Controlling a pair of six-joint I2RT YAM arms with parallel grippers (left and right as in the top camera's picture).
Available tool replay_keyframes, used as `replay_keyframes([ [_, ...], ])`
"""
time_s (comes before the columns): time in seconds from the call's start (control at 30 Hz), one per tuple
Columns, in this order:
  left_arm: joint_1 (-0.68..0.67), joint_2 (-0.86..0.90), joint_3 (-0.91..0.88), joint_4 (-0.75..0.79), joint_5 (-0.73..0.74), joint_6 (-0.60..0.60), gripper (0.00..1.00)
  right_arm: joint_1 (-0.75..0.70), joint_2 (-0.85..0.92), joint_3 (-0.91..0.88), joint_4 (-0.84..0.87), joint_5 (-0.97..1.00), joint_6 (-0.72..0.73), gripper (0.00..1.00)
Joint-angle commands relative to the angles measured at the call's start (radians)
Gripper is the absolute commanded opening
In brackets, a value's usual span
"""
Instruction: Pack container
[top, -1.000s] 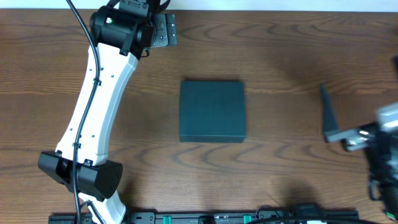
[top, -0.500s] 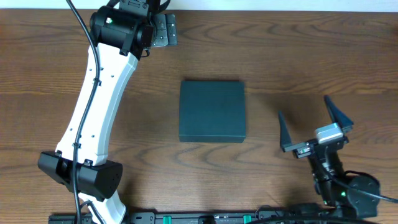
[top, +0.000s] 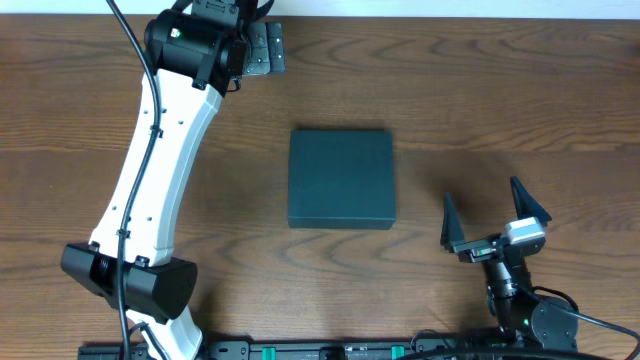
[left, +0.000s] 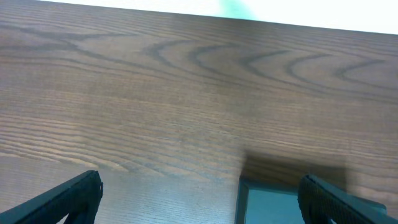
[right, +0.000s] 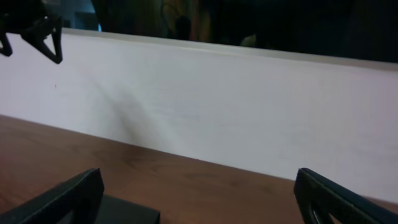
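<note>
Nearest the front edge of the table (top: 480, 110), the right fingers (top: 450, 218) are spread wide apart, and nothing is held between them. They are set over bare wood, to the right of the box (top: 341, 178) and apart from it. The box is laid flat at the middle of the table with its lid shut, and it is touched by neither arm. Its dark teal top is shown whole from overhead. The left arm (top: 160, 170) is stretched from the near left side to the far edge, where the left fingers (left: 68, 199) are likewise spread wide and empty. In the left wrist view a corner of the box is caught at the bottom, between the two fingers, with bare wood grain beyond it. In the right wrist view a pale wall (right: 236, 106) is seen past the table.
</note>
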Motion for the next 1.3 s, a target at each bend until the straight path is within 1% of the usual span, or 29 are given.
replay_keyframes([
  [0.0,0.003,0.005,-0.007,0.000,-0.011,0.006,0.99,-0.008,-0.024,-0.037,0.010,0.035,0.074,0.99],
  [0.47,0.003,0.005,-0.007,0.000,-0.011,0.006,0.99,-0.008,-0.061,-0.114,0.036,0.038,0.093,0.99],
  [0.93,0.003,0.005,-0.007,0.000,-0.011,0.006,0.99,-0.008,-0.086,-0.143,0.036,0.068,0.127,0.99],
  [1.13,0.003,0.005,-0.007,0.000,-0.011,0.006,0.99,-0.008,-0.086,-0.182,0.074,0.077,0.179,0.99],
  [1.27,0.003,0.005,-0.007,0.000,-0.011,0.006,0.99,-0.008,-0.086,-0.185,0.076,0.129,0.196,0.99],
])
